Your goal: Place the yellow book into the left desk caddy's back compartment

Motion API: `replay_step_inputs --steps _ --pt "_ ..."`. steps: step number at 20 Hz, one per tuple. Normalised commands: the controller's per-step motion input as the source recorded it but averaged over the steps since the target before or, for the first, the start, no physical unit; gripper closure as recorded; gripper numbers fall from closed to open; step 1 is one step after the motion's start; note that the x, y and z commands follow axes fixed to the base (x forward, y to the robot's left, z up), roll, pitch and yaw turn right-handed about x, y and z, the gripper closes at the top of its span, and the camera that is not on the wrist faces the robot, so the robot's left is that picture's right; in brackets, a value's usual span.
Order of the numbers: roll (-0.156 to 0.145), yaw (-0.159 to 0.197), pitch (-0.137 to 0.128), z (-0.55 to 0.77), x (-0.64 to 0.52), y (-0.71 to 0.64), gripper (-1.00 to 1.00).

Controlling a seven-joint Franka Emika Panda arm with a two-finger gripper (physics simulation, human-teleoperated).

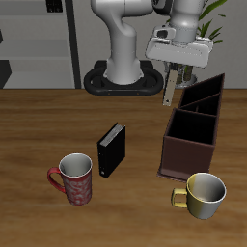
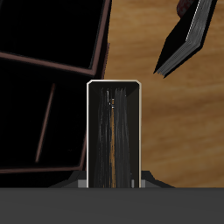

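Note:
My gripper (image 1: 172, 73) is shut on the yellow book (image 1: 169, 89), a thin grey-tan book that hangs upright below the fingers. It is held in the air just beside the far part of the left desk caddy (image 1: 198, 127), a long maroon-brown box with black dividers. In the wrist view the book (image 2: 114, 131) shows edge-on between the jaws of my gripper (image 2: 114, 181), with the caddy's dark compartments (image 2: 44, 96) right beside it. The book is over the table, not over a compartment.
A black book (image 1: 112, 150) stands upright mid-table and also shows in the wrist view (image 2: 188, 39). A red patterned mug (image 1: 74, 178) and a yellow mug (image 1: 203, 193) stand near the table's front edge, the yellow one just before the caddy.

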Motion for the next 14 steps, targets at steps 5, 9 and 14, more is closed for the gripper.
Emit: replay_step_inputs --steps 5,9,14 --pt "0.030 0.009 -0.022 0.02 -0.10 0.38 1.00" --pt "0.059 0.013 -0.017 0.09 0.00 0.29 1.00" --pt "0.008 -0.033 0.009 0.05 0.04 0.16 1.00"
